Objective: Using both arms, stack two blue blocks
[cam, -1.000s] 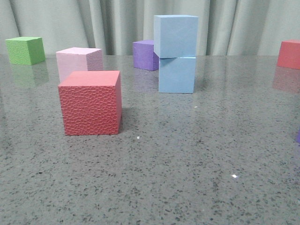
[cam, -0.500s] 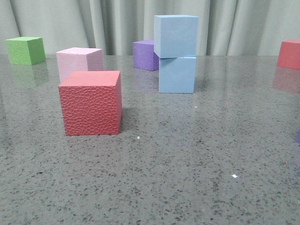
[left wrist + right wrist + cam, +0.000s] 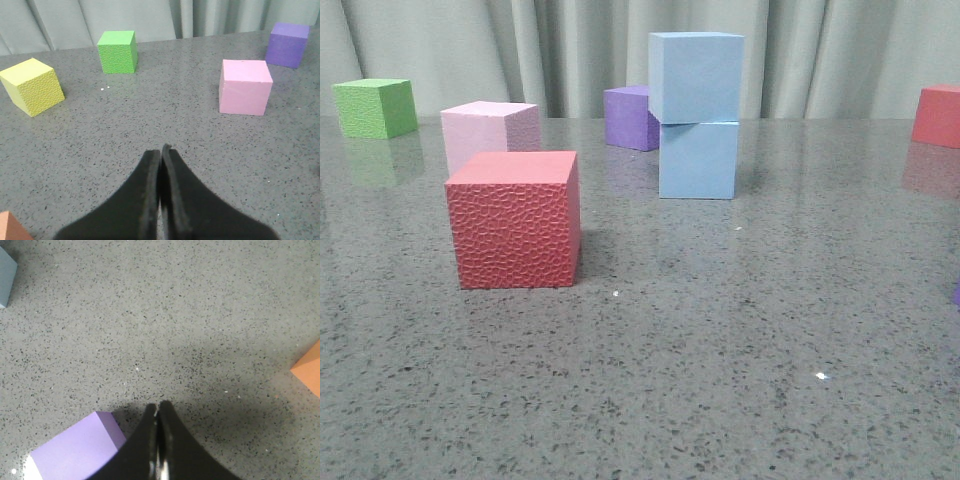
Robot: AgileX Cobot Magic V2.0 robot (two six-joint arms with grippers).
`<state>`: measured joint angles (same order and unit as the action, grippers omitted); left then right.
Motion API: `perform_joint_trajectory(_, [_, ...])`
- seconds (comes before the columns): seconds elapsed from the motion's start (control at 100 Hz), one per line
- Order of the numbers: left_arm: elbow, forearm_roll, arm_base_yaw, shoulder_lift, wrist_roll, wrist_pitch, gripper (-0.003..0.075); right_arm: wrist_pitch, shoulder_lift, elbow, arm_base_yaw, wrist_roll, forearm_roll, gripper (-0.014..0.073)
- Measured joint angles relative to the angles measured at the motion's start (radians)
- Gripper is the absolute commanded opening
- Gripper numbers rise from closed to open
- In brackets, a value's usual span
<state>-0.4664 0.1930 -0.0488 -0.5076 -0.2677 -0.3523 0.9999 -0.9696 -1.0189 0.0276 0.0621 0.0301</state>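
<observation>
In the front view two light sky-blue cubes stand stacked at the middle back of the table: the upper blue block (image 3: pixel 695 77) rests on the lower blue block (image 3: pixel 697 160), turned slightly relative to it. No gripper shows in the front view. My left gripper (image 3: pixel 161 152) is shut and empty above bare table, away from the stack. My right gripper (image 3: pixel 157 409) is shut and empty, well above the table beside a light purple cube (image 3: pixel 75 450). A grey-blue corner of a block (image 3: pixel 6 275) shows at the edge of the right wrist view.
A red cube (image 3: pixel 515 220) stands front left, a pale pink cube (image 3: pixel 488 132) behind it, a green cube (image 3: pixel 375 107) far left, a dark purple cube (image 3: pixel 628 117) behind the stack, another red cube (image 3: pixel 938 115) far right. The left wrist view shows a yellow cube (image 3: pixel 31 86); the right wrist view shows an orange cube (image 3: pixel 309 369).
</observation>
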Motion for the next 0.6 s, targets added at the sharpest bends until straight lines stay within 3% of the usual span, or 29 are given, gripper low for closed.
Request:
perform_joint_trajectory(0.24, [0.190, -0.015, 0.000, 0.166, 0.000, 0.088, -0.0019, 0.000, 0.000, 0.000, 0.000, 0.000, 0.000, -0.0122])
perform_joint_trajectory(0.6, [0.400, -0.054, 0.000, 0.429, 0.035, 0.115, -0.0019, 0.000, 0.000, 0.000, 0.000, 0.000, 0.000, -0.0122])
